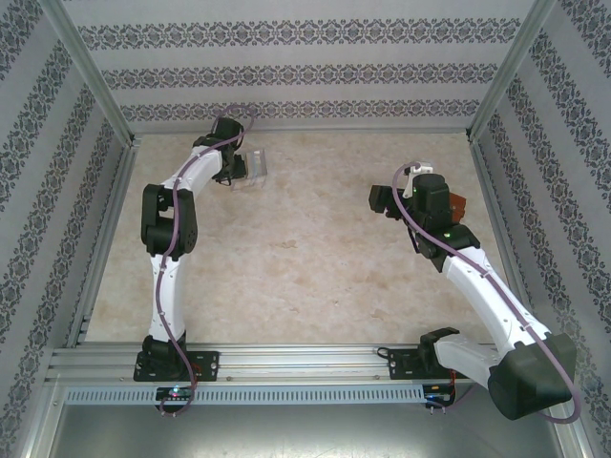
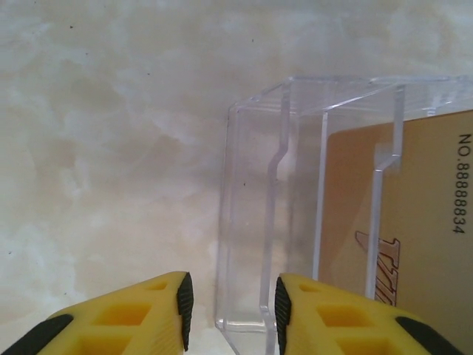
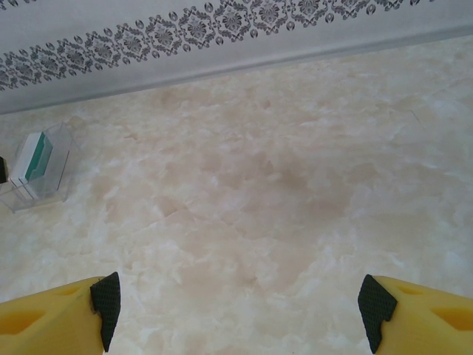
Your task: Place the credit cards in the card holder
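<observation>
The left gripper (image 2: 233,307) hovered at the far-left corner of the pale, marble-patterned tabletop (image 1: 305,258), right at a clear, transparent plastic box (image 2: 295,185). Its yellow fingers with black pads had only a narrow gap between them, and the near corner of the box sat in that gap. The right-hand pad (image 2: 281,307) lay against the box wall or just beside it. A strip of bare tabletop showed between the left-hand pad (image 2: 185,303) and the box, so the claw was apart and not clamped.

Inside the box stood an orange-yellow plastic credit card (image 2: 403,222), printed with a number along its edge. From the right wrist camera, the same box (image 3: 41,174) held upright cards (image 3: 35,159) with white and green edges; how many could not be told.

The right gripper (image 3: 236,310) hung over bare tabletop toward the right edge, its fingers spread wide with nothing between them.

The small reddish-brown leather-like card holder (image 1: 457,206) lay near the right edge of the tabletop, partly hidden beneath the right arm (image 1: 477,286) and well apart from the box across the table. Whether it lay folded or spread could not be told.
</observation>
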Tool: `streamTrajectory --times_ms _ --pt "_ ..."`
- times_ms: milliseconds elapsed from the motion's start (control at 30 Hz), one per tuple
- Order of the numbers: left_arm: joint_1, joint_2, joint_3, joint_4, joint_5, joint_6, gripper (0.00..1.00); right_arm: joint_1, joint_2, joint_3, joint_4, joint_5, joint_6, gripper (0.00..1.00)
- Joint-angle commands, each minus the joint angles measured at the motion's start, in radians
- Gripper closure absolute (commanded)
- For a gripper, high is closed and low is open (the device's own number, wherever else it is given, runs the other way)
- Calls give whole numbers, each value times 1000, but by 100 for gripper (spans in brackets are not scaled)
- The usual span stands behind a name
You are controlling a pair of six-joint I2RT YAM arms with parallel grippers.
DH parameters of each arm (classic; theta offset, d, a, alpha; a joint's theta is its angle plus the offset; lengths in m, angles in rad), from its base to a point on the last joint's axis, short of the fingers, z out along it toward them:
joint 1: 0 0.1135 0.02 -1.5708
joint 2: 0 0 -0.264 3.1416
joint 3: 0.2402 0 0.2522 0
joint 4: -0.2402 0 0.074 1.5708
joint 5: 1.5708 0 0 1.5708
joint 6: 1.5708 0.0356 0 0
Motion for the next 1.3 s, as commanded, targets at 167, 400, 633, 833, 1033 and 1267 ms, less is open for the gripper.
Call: streamTrajectory --times_ms 167,400,633,833,1033,1267 --pt "-33 10 -39 -25 -66 -23 81 10 -16 16 -27 -7 32 14" --pt "-52 31 -12 -35 -66 -25 63 10 -29 24 -49 -15 46 14" --pt "-55 -10 -12 -28 -29 -39 55 7 -52 20 -69 -12 30 14" --pt "-67 -66 -11 -8 -68 -43 54 7 -46 15 -69 -17 23 14" --pt "-73 -60 -7 5 -53 -59 49 7 -34 18 -71 -31 22 14" --pt "-74 -7 -2 -16 -67 -80 53 7 -46 20 -87 -27 16 14"
